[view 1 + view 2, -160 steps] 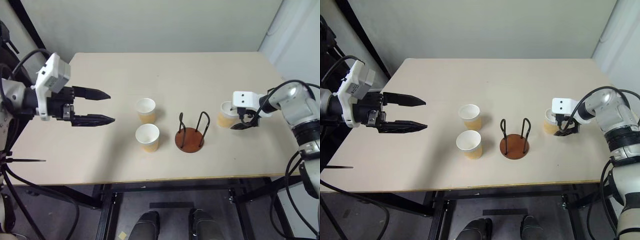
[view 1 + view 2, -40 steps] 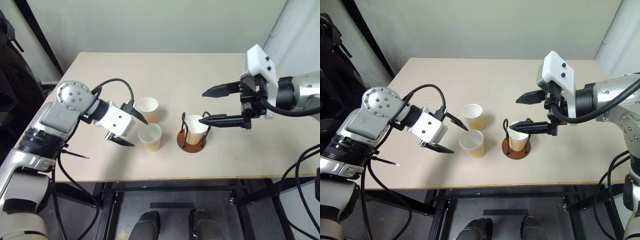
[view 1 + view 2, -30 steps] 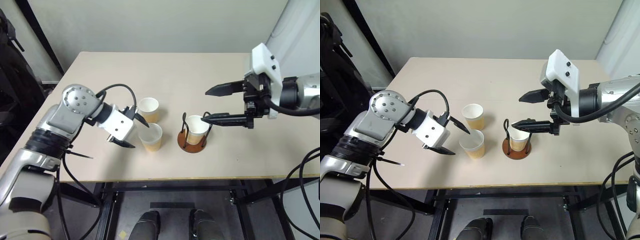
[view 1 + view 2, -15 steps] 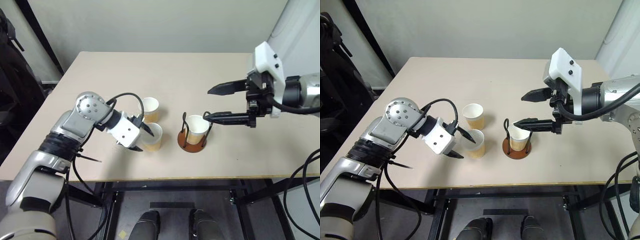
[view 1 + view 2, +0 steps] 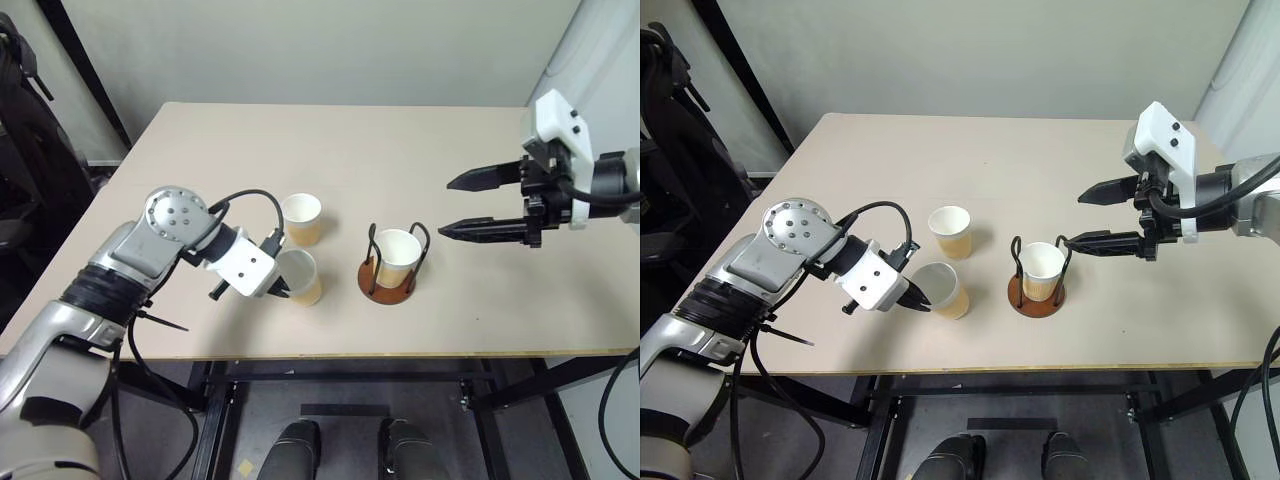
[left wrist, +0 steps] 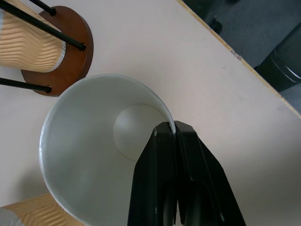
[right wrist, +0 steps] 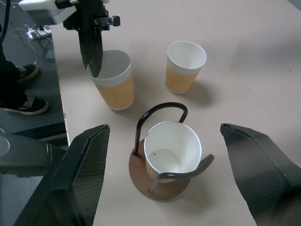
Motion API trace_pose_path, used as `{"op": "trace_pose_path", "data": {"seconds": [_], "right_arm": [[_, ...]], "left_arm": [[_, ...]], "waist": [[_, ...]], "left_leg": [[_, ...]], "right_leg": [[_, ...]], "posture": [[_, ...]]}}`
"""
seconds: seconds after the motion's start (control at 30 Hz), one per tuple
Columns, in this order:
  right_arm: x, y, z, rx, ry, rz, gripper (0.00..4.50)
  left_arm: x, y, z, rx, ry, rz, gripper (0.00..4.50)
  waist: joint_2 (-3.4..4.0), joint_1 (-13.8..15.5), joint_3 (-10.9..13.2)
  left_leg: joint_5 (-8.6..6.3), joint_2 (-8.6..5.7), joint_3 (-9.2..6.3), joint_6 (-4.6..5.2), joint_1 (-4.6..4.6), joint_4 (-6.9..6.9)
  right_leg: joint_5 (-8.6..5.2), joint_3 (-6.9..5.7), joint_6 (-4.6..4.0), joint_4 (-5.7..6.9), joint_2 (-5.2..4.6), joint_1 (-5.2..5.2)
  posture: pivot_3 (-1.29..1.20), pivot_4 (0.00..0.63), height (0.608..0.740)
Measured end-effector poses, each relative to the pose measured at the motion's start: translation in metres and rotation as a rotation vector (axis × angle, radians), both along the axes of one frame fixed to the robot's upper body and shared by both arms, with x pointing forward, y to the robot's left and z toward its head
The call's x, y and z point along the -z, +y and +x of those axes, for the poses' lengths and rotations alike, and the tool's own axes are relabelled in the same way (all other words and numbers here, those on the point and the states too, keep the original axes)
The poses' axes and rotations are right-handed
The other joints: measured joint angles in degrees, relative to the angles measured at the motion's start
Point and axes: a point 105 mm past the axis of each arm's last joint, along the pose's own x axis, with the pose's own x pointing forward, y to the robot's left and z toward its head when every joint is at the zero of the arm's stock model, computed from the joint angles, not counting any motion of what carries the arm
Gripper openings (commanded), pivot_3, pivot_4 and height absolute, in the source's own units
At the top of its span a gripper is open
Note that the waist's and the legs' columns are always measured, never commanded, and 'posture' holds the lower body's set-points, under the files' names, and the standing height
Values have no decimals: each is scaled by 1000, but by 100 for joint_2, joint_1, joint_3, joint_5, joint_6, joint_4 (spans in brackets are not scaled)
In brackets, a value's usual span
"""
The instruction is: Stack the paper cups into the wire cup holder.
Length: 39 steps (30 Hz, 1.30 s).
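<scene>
One paper cup (image 5: 397, 256) stands inside the wire cup holder (image 5: 384, 288), between its two black loops. A second paper cup (image 5: 301, 218) stands upright on the table behind and to the left. The nearest paper cup (image 5: 303, 279) leans slightly toward my left gripper (image 5: 279, 288), which is shut on its rim, one finger inside and one outside (image 6: 170, 128). My right gripper (image 5: 446, 208) hangs open in the air to the right of the holder, with nothing between its fingers.
The beige table (image 5: 400, 150) stretches wide behind the cups. Its front edge (image 5: 400, 353) runs close to the holder and the held cup. A black cable (image 5: 245, 197) loops over my left wrist.
My left gripper has closed on the near cup's rim, and the cup now leans. My right gripper has drawn away to the right of the holder, still open.
</scene>
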Motion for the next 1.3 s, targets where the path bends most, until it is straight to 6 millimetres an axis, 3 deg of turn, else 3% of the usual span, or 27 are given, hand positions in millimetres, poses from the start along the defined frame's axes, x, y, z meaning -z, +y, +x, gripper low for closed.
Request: {"op": "trace_pose_path", "data": {"seconds": [0.1, 0.23, 0.5, 0.63, 0.77, 1.1, 1.3], "right_arm": [[1, -9, 7, 29, 10, 0, 3912], [7, -25, 20, 87, 33, -5, 3912], [19, -49, 33, 160, 80, -19, 3912], [20, -51, 33, 167, 87, -19, 3912], [27, -55, 30, 185, 113, -29, 3912], [32, -71, 12, 261, 140, -28, 3912], [36, -72, -9, 260, 172, -54, 3912]], "left_arm": [[-16, -3, 2, -47, 29, -28, 16], [-53, -15, 6, -105, 63, -120, 16], [-143, -67, 0, -73, 184, -351, 16], [-168, -90, -2, -29, 219, -403, 16], [-165, -109, 11, -37, 244, -393, 16], [-121, -140, 37, -26, 214, -282, 16], [-122, -152, 38, -6, 200, -287, 16]], "waist": [[0, 5, 0], [0, 19, 0], [1, 51, 1], [4, 64, 2], [5, 96, 5], [9, 188, 10], [6, 214, 12]], "left_leg": [[-7, -2, -1, 10, -8, 21], [-8, -10, -6, 14, -19, 31], [-27, -18, -6, 32, -41, 31], [-40, -21, -4, 42, -47, 34], [-52, -24, -2, 50, -58, 43], [-88, -28, 12, 66, -106, 134], [-101, -32, 42, 84, -103, 146]], "right_leg": [[1, 0, -1, 0, 0, 2], [4, 2, -5, -11, -3, 4], [11, 1, 30, -49, -14, 7], [-2, 6, 67, -54, -19, 7], [-10, 8, 90, -57, -20, 5], [2, 20, 153, -67, -24, 7], [-1, 35, 163, -72, -25, 12]], "posture": [[0, 150, 740], [0, 150, 740], [0, 150, 740], [0, 150, 740], [0, 150, 740], [0, 150, 740], [0, 150, 740]]}}
